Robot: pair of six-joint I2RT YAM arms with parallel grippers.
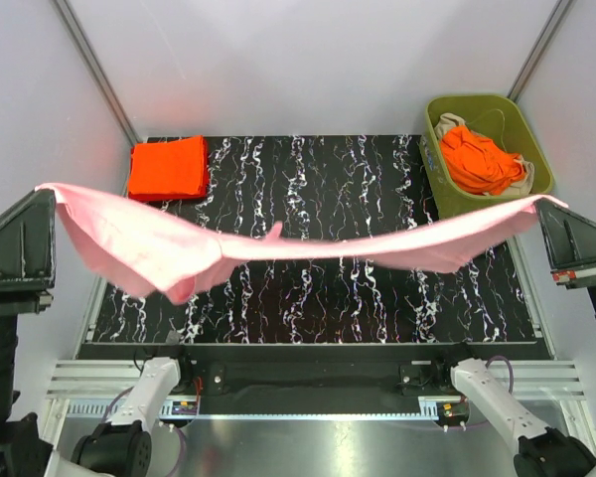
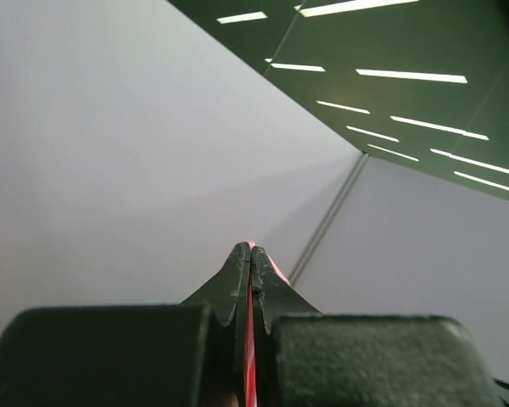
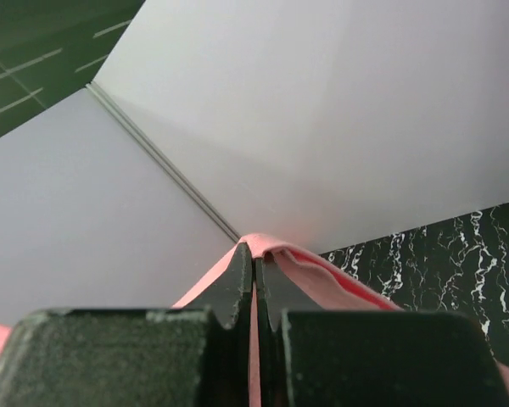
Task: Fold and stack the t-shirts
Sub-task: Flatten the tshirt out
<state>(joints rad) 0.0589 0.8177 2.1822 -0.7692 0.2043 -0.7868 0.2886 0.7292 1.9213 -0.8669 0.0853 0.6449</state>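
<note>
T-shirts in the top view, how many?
3. A pink t-shirt stretched in the air between left pincer and right pincer; folded orange-red t-shirt at the far-left corner of the table; crumpled orange-red t-shirt in the olive-green bin, where more may be hidden.

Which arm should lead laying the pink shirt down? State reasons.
Probably left: the left end effector grips the pink t-shirt nearest the folded orange t-shirt, where most cloth sags; the right end effector holds the end by the green bin.

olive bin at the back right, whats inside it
A crumpled orange-red t-shirt fills the olive bin, with some beige cloth showing at its edges. The bin's floor is covered, and the stretched pink t-shirt leaves most of its near rim in view.
</note>
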